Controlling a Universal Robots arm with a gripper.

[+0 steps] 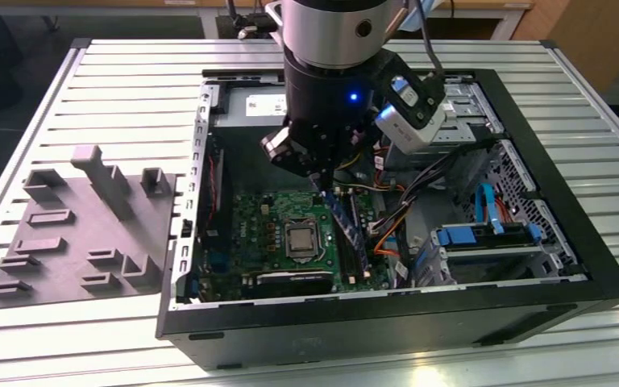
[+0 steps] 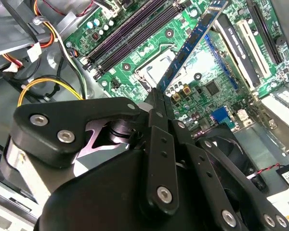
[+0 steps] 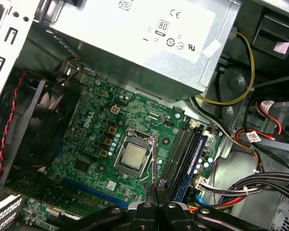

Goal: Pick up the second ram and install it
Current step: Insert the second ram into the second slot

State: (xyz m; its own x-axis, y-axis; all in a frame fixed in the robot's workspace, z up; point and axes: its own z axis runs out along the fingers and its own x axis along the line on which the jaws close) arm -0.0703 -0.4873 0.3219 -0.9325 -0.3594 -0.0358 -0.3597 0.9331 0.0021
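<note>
Slats of pale metal are forming the worktop [image 1: 126, 72], which is carrying an open black computer case [image 1: 396, 322]. A grey moulded fixture plate [image 1: 73, 234] is lying just beside the case, on the exterior view's left.

The arm is reaching down into the case, and the pincer [image 1: 326, 181] is hanging low over the green motherboard [image 1: 272, 214], close to the processor socket [image 1: 302, 240]. In both wrist views the pincer [image 2: 156, 94] [image 3: 158, 185] is showing its two fingers drawn together with no gap between the tips.

The second ram [image 1: 351, 234] is hanging at a slant from the fingertips over the board, running alongside the long black slots [image 2: 130, 33]. In the second wrist view the second ram [image 2: 197, 38] is stretching away from right at the fingertips. In the first wrist view the second ram [image 3: 193, 156] is appearing next to the slots [image 3: 177, 154], on their side away from the socket [image 3: 133, 156], with its near end disappearing behind the pincer's body. The tips are pinching that end.
</note>
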